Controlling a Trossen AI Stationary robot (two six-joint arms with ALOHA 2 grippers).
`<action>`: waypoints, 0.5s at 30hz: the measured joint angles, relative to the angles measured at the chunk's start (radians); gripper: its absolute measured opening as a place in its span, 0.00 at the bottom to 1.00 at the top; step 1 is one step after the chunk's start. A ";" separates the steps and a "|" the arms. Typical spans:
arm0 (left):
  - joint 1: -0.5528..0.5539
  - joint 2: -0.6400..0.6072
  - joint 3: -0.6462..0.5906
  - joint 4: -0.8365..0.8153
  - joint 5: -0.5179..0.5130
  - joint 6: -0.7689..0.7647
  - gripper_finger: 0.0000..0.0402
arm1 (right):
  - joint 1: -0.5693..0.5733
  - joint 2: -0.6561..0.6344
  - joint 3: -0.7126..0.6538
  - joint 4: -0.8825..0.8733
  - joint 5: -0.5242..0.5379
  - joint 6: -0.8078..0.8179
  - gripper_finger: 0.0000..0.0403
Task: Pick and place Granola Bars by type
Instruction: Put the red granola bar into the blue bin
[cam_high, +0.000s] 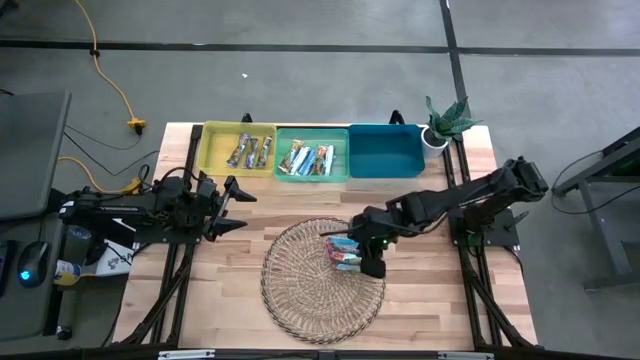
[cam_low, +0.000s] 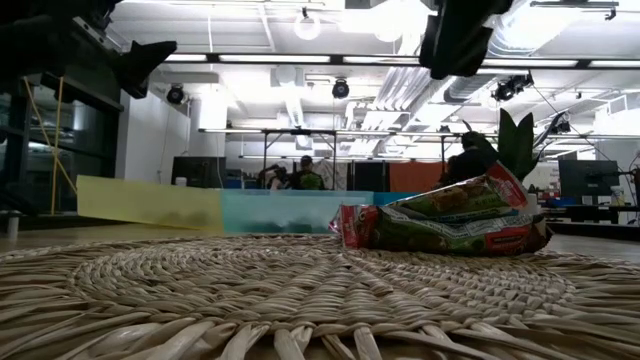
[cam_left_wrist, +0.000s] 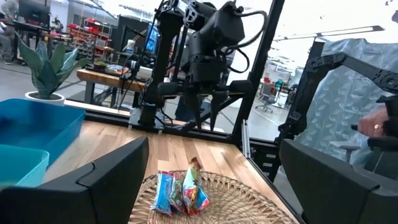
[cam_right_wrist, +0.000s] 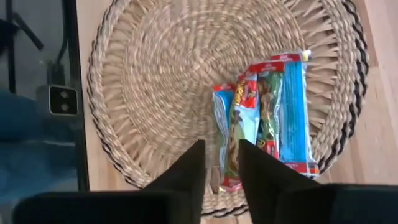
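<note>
The tabletop (cam_high: 430, 300) carries a round wicker tray (cam_high: 300, 290) at its middle and three bins along the far edge: a yellow bin (cam_high: 215, 160) with brown-silver bars, a green bin (cam_high: 285, 140) with light blue-white bars, and a teal bin (cam_high: 385, 150).

The right end effector (cam_high: 372, 262) hangs above the tray's right part, over the Granola Bars (cam_right_wrist: 264, 118). Its fingers (cam_right_wrist: 186, 171) stand a narrow gap apart and pinch nothing.

The left end effector (cam_high: 243, 207) waits over the tabletop's left side, spread wide and empty.

About four bars lie side by side, touching, on the tray near its right rim, wrappers light blue with red ends and a green-brown picture. Most of the tray lies bare.
</note>
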 joint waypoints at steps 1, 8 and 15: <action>0.000 0.000 0.000 0.000 0.000 0.000 0.89 | 0.008 0.000 -0.003 -0.001 0.000 -0.018 0.24; 0.000 0.000 0.000 -0.026 0.003 0.000 0.89 | 0.099 0.000 -0.005 -0.024 0.074 -0.195 0.37; 0.000 0.000 0.000 -0.080 0.002 0.000 0.89 | 0.162 0.040 -0.005 -0.020 0.254 -0.173 0.40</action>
